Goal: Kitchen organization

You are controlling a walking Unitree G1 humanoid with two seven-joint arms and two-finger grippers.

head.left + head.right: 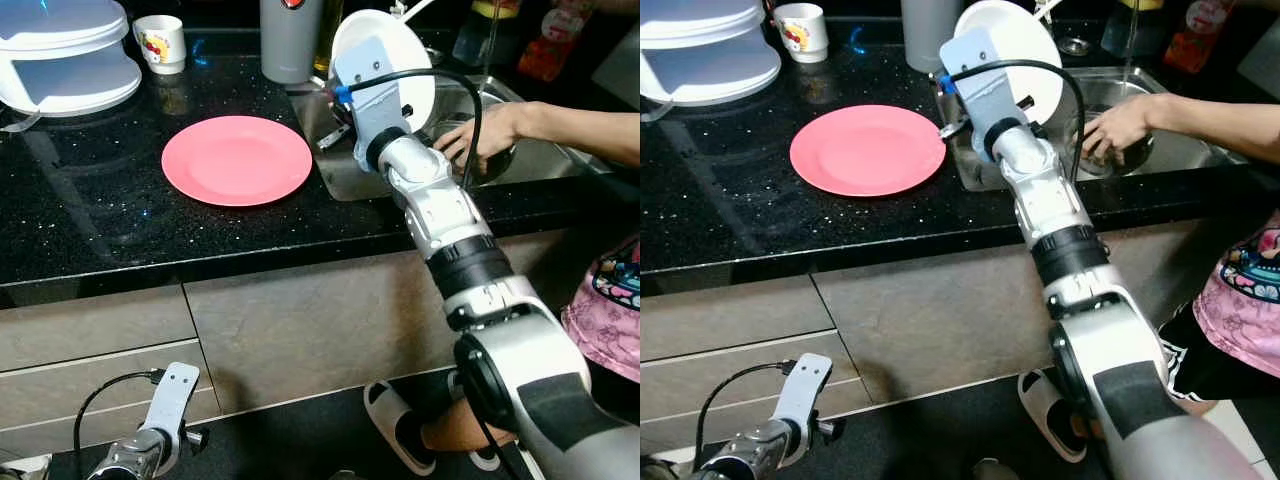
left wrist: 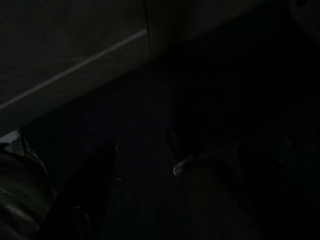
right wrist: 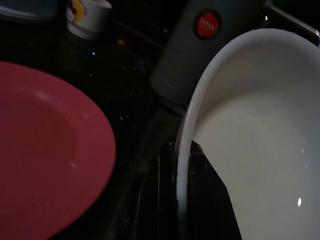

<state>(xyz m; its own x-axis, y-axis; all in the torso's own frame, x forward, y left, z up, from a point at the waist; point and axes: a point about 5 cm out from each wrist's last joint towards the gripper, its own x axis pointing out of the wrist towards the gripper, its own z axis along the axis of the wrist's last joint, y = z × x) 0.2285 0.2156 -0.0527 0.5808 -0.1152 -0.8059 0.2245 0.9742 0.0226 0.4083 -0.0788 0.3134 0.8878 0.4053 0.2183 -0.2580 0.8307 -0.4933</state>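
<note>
Holding a white plate (image 3: 250,140) up on edge over the far-left corner of the sink (image 1: 345,180), the right gripper (image 3: 187,180) has its black fingers pinched on the rim, one either side. The pink plate (image 1: 237,159) lies flat on the black counter (image 1: 90,200) just to that gripper's left, so I'd guess the white one swings leftward and tips down flat onto it. The left gripper (image 1: 160,430) hangs low by the drawers, its fingers open, while a person's hand (image 1: 478,135) works in the basin to the right.
</note>
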